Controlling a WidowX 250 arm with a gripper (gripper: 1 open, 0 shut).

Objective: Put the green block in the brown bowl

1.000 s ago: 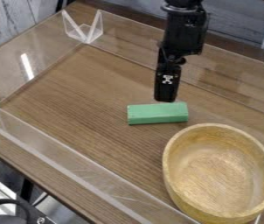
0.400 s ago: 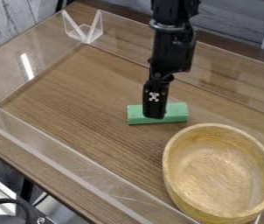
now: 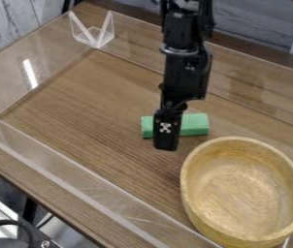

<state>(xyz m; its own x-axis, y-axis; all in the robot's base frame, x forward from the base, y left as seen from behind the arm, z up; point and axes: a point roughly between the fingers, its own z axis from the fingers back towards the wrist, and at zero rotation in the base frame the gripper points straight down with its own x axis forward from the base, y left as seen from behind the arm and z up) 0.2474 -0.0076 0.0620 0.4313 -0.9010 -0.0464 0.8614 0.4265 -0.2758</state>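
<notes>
**Partner:** Where is your gripper, and what does it have?

**Me:** My gripper (image 3: 168,137) points steeply down over the green block (image 3: 188,123), its tip covering the block's left part. The jaws are spread as wide as they go and nothing is held. From this view I cannot tell whether the tip touches the block.

**Partner:** How do you expect the block to handle?

**Me:** It is a small flat bar with a matte face, so I judge it light, stiff and not slippery. It should not crush or bend under a firm squeeze. I would take it across its short width, near the middle of its length, so it hangs level and does not swing.

**Partner:** Where does it lie?

**Me:** Flat on the wooden tabletop (image 3: 84,92), just beside the brown bowl (image 3: 244,188), off the far-left side of the bowl's rim and not touching it.

**Partner:** And the bowl?

**Me:** Wide, shallow, thick-rimmed, upright, with nothing in it. A clear raised wall (image 3: 58,165) stands to the bowl's left.
</notes>
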